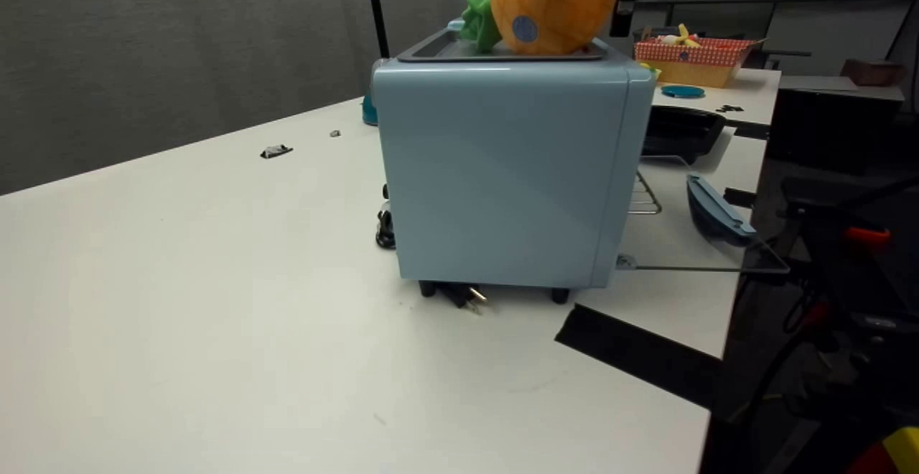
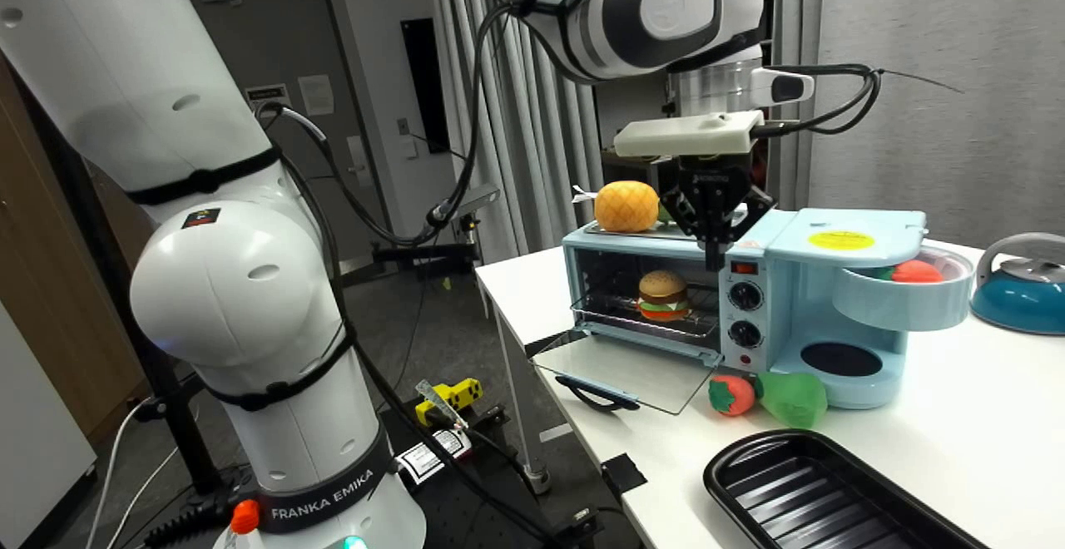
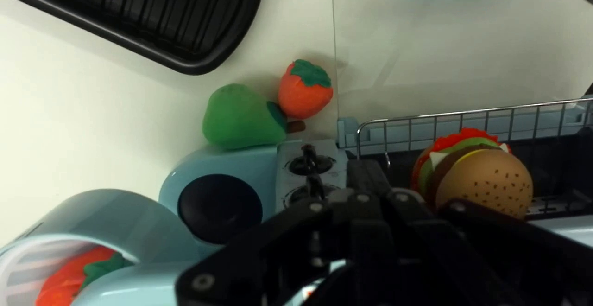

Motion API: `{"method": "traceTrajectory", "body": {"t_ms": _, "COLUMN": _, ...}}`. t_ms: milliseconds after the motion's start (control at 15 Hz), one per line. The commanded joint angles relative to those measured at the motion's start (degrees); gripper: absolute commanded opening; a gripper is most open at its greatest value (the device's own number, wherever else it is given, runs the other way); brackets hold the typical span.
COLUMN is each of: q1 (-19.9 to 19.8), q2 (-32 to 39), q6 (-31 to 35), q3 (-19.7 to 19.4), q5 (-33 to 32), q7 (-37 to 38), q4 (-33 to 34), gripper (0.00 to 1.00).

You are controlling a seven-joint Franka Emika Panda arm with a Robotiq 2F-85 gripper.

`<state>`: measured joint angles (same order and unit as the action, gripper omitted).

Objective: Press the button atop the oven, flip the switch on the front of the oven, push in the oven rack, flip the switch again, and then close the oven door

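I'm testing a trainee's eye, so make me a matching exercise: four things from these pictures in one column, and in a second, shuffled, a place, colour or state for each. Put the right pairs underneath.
Things
1. Burger
2. Pineapple
3. Kettle
4. Oven door

Places, colours, states
A. Folded down, open
B. Sitting on the wire rack
C. Teal body, grey handle
D. On a tray atop the oven

Right pairs
1-B; 2-D; 3-C; 4-A
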<state>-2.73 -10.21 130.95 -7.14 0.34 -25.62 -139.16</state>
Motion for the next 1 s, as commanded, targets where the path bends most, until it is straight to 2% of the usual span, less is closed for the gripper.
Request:
{"method": "traceTrajectory", "body": {"t_ms": 0, "q1": 0.2, "q2": 4.0, "q6": 1.1, "q3": 0.8, "q5": -0.6, "q7": 1.7, "q4": 4.1, "gripper": 0.0}}
{"method": "traceTrajectory", "body": {"t_ms": 267, "q1": -0.1, "q2": 5.7, "q6": 0.8, "q3": 1.4, "q5": -1.3, "q7": 2.0, "q4": 5.8, "gripper": 0.0}}
{"method": "traceTrajectory", "body": {"t_ms": 933, "q1": -0.7, "q2": 5.8, "q6": 0.3, "q3": 1.3, "q5": -4.1, "q7": 3.1, "q4": 4.8, "gripper": 0.0}}
